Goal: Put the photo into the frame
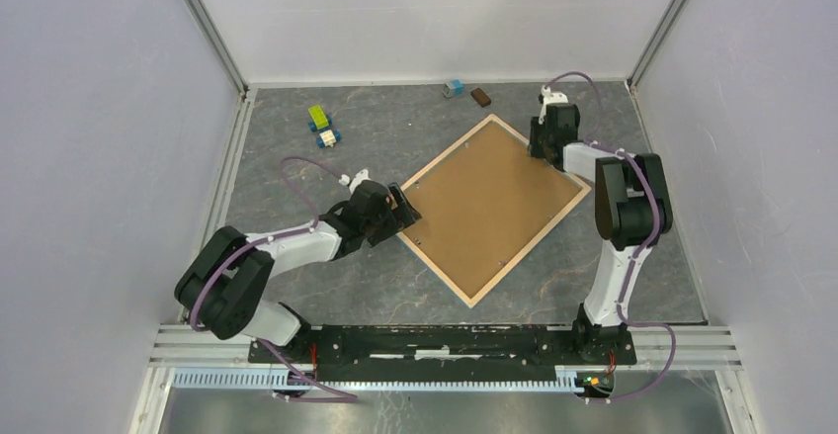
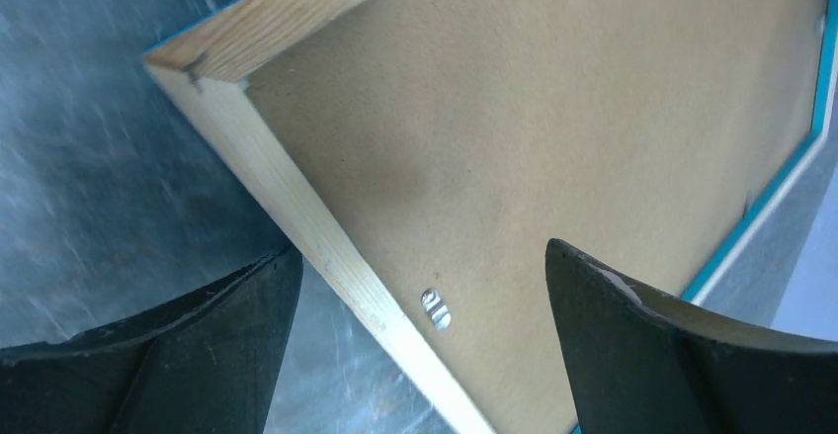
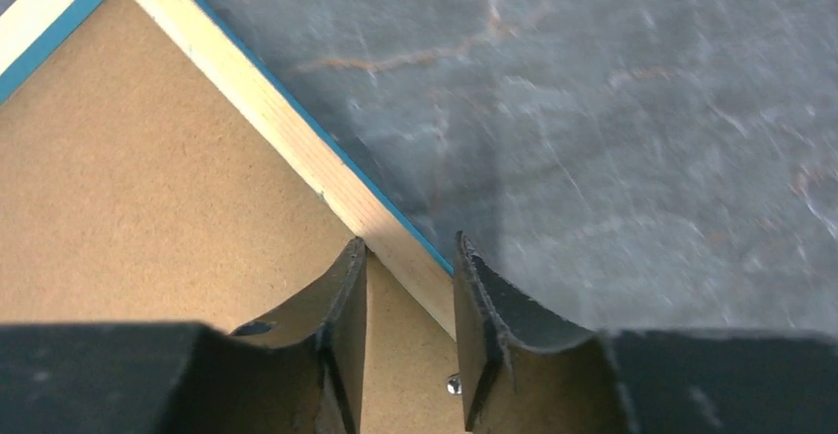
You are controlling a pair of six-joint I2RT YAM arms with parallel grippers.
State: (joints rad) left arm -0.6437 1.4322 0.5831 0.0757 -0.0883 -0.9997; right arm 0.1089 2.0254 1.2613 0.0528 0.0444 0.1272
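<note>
The frame (image 1: pixel 531 246) lies back side up on the grey table, turned like a diamond, with the brown backing board (image 1: pixel 491 207) inside it. Its wood rail and blue edge show in the left wrist view (image 2: pixel 296 207) and the right wrist view (image 3: pixel 296 137). The photo is not visible in any view. My left gripper (image 1: pixel 407 212) is open over the frame's left corner, one finger above the table and one above the board (image 2: pixel 420 256). My right gripper (image 1: pixel 542 147) stands on the upper right rail with its jaws close on either side of it (image 3: pixel 410 246).
A green and yellow toy block (image 1: pixel 318 116) and a blue and white one (image 1: pixel 326 138) lie at the back left. A small blue block (image 1: pixel 454 88) and a brown block (image 1: pixel 481 97) lie by the back wall. Walls close in three sides.
</note>
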